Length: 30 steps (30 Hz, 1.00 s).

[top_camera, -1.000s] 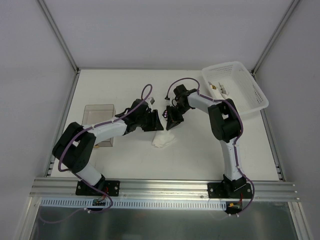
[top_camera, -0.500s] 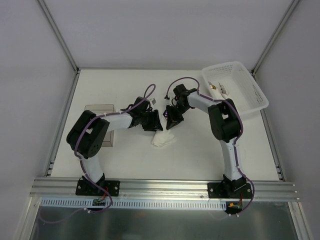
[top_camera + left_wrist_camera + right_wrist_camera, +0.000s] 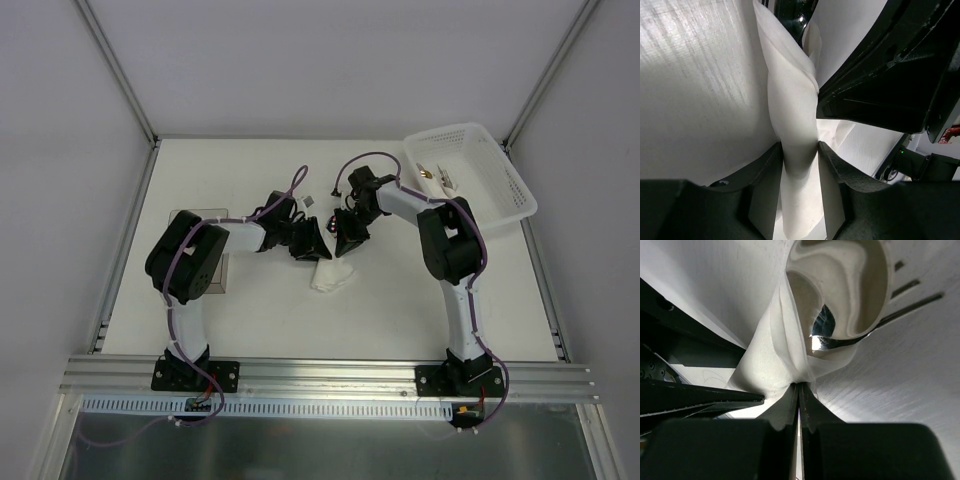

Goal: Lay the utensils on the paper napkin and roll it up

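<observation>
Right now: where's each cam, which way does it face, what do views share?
Top external: above and behind the bases, looking down; both arms whole, left gripper and right gripper both at the paper napkin.
Left wrist: on that wrist, looking along its fingers, which pinch the napkin.
Right wrist: on that wrist, looking along its shut fingers at the napkin and a shiny utensil.
Shared: both wrist views show the pinched napkin, from opposite sides.

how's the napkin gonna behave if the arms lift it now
Probably floppy: the napkin creases and twists where the left gripper pinches it. Likely light and tear-prone, since the right gripper holds only a thin fold. The utensil inside might slip out of the loose wrap.
</observation>
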### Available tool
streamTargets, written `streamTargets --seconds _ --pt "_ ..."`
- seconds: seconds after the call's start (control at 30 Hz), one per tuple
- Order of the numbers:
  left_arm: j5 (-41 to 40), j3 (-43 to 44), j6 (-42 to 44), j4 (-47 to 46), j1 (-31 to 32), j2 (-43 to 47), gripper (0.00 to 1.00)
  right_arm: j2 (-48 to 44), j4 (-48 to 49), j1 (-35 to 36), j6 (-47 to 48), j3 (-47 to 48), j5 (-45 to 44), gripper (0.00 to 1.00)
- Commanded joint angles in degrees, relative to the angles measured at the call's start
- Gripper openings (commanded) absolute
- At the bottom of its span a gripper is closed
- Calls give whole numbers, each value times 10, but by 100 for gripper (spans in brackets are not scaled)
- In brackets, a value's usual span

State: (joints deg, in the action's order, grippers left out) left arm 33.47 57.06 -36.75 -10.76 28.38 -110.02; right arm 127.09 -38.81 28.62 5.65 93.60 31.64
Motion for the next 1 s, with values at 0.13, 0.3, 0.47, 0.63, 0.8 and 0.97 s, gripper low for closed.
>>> streamTargets --seconds 0.13,0.3,0.47,0.63,0.8,0.97 --pt "-42 16 -4 35 6 -41 30 18 -3 4 18 8 -36 1" --pt "-64 20 -17 62 6 -47 21 17 -2 5 18 8 -38 0" --pt "-71 14 -25 63 6 -50 0 11 -2 4 23 6 -36 0" --pt "-78 -3 -17 50 4 -37 0 -26 19 -9 29 0 -10 6" --pt "-65 -20 -11 15 1 -14 0 -61 47 -51 9 -18 37 20" --pt "-51 -48 -9 -33 -6 10 0 -101 116 -85 -23 -70 115 43"
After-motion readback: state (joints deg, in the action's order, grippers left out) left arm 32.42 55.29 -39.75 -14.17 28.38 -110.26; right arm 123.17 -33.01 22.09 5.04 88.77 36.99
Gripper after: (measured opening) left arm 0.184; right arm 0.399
